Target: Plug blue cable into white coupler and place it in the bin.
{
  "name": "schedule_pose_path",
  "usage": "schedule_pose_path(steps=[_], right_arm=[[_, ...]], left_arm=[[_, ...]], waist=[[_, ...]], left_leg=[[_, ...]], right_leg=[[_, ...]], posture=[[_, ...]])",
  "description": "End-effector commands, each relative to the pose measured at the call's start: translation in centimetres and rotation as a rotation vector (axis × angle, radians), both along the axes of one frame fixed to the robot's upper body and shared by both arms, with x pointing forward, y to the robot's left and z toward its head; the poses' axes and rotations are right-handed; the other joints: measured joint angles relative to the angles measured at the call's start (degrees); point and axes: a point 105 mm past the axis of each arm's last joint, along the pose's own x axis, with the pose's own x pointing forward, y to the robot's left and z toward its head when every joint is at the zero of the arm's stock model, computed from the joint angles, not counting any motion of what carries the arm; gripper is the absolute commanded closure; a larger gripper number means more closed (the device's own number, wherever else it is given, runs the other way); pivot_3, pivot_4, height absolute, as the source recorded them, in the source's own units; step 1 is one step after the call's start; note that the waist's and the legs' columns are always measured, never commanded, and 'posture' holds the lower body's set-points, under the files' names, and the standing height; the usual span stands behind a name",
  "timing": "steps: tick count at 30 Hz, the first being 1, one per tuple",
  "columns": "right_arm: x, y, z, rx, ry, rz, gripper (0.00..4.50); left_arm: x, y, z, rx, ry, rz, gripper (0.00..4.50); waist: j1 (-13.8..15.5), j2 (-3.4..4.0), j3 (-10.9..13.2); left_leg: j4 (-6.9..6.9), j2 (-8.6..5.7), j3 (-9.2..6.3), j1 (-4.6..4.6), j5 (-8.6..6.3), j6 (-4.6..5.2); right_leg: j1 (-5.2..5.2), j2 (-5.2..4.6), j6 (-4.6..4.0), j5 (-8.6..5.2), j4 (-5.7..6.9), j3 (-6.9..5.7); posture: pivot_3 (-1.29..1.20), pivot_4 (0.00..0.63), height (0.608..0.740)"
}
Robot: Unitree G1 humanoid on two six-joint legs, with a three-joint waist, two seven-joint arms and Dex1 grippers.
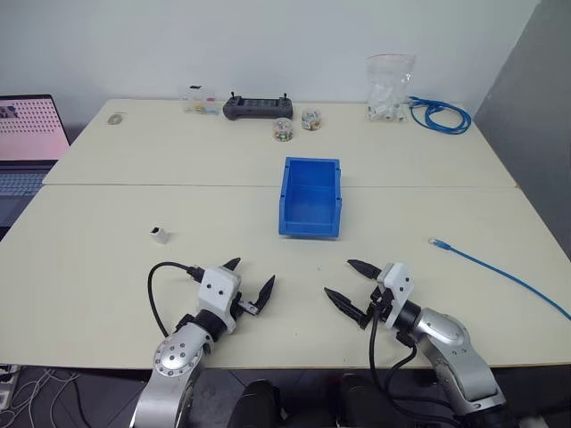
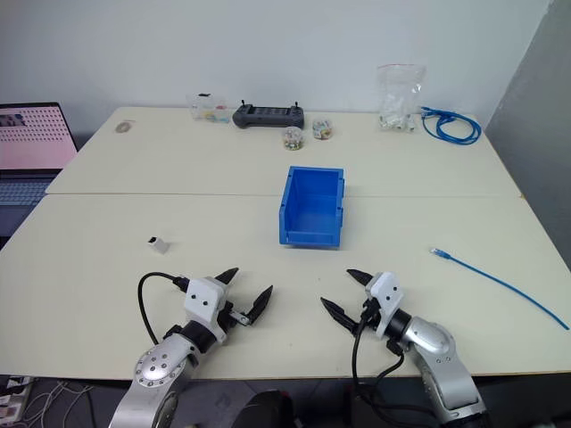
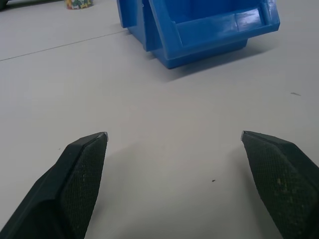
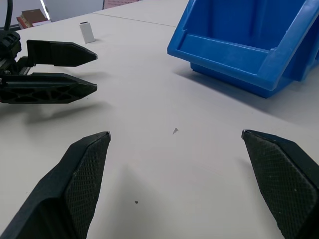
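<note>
So both grippers sit low over the near edge of the tabletop (image 1: 107,196), the left gripper (image 1: 248,287) and right gripper (image 1: 349,283) angled in toward each other, jaws spread wide apart on both, nothing in either one. The blue bin (image 1: 310,198) sits around the middle of the tabletop, straight out past the gap between the two grippers, lowered lip facing the near edge. The white coupler (image 1: 160,234) stands by itself toward the left edge, well apart from the bin and the left gripper. The blue cable (image 1: 500,273) lies loose near the right edge, clear plug end pointing inward, the rest trailing off toward the near right corner. Along the far edge there's a black controller (image 1: 258,108), a clear bag of white parts (image 1: 389,89) and a coiled blue cable bundle (image 1: 441,116) near the far right corner.
</note>
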Motion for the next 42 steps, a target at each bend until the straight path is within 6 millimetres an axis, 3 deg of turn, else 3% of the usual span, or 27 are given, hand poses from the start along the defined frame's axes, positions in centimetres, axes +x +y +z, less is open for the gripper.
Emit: schedule_pose_path(steps=[1, 9, 15, 21, 27, 33, 38, 42], right_arm=[[-0.1, 0.2, 1.3, 0.011, -0.053, 0.018, 0.01], [0.0, 0.5, 1.3, 0.013, -0.054, 0.024, 0.01], [0.0, 0.6, 2.1, 0.018, -0.085, 0.035, 0.01], [-0.6, -3.8, 5.7, -0.041, -0.141, 0.000, 0.01], [0.1, -9.2, 6.9, -0.183, -0.105, -0.103, 0.01], [2.9, -14.8, 5.9, -0.405, -0.053, -0.217, 0.01], [4.7, -17.9, 4.5, -0.539, -0.012, -0.229, 0.01], [5.5, -19.0, 3.9, -0.562, 0.031, -0.218, 0.01]], left_arm=[[0.1, 0.3, 1.1, -0.016, -0.054, -0.019, 0.00], [0.1, 1.2, 0.5, -0.002, -0.038, -0.004, 0.00], [-0.3, 0.1, 2.8, -0.029, -0.096, -0.148, 0.00], [0.1, -3.6, 5.1, 0.049, -0.098, -0.438, 0.00], [0.0, -5.9, 5.5, 0.073, -0.040, -0.604, 0.00], [0.7, -7.1, 5.5, 0.074, -0.024, -0.661, 0.00], [1.0, -8.2, 5.2, 0.089, -0.018, -0.711, 0.00], [1.0, -8.9, 5.3, 0.119, -0.011, -0.762, 0.00]], waist=[[0.0, 0.00, 0.0], [0.0, 0.00, 0.0], [0.0, 0.00, 0.0], [0.7, 0.04, 0.0], [0.5, 0.07, 0.1], [0.5, 0.08, 0.1], [0.5, 0.07, 0.1], [0.6, 0.09, 0.1]], left_leg=[[0.00, 0.00, 0.00, 0.00, 0.00, 0.00], [0.00, 0.00, 0.00, 0.00, 0.00, 0.00], [0.00, 0.00, 0.00, 0.00, 0.00, 0.00], [0.04, -0.05, -0.01, -0.03, 0.00, 0.00], [0.01, -0.04, 0.01, 0.01, -0.01, 0.01], [0.03, -0.04, 0.03, 0.09, 0.00, 0.02], [0.04, -0.05, 0.06, 0.10, 0.00, 0.02], [0.03, -0.06, 0.06, 0.09, 0.00, 0.02]], right_leg=[[0.00, 0.00, 0.00, 0.00, 0.00, 0.01], [0.00, 0.00, 0.00, 0.00, 0.00, 0.00], [0.00, 0.00, 0.00, 0.00, 0.00, 0.00], [0.03, 0.00, 0.01, 0.00, -0.03, -0.02], [0.11, 0.00, 0.05, -0.03, -0.07, 0.00], [0.17, 0.06, 0.04, -0.03, -0.04, 0.00], [0.21, 0.06, -0.01, 0.00, -0.09, 0.01], [0.20, 0.05, -0.23, 0.12, -0.07, 0.01]], posture=[[0.00, 0.150, 0.740], [0.00, 0.150, 0.740], [0.00, 0.150, 0.740], [0.00, 0.150, 0.740], [0.00, 0.150, 0.740], [0.00, 0.150, 0.740], [0.00, 0.150, 0.740], [0.00, 0.150, 0.740]])
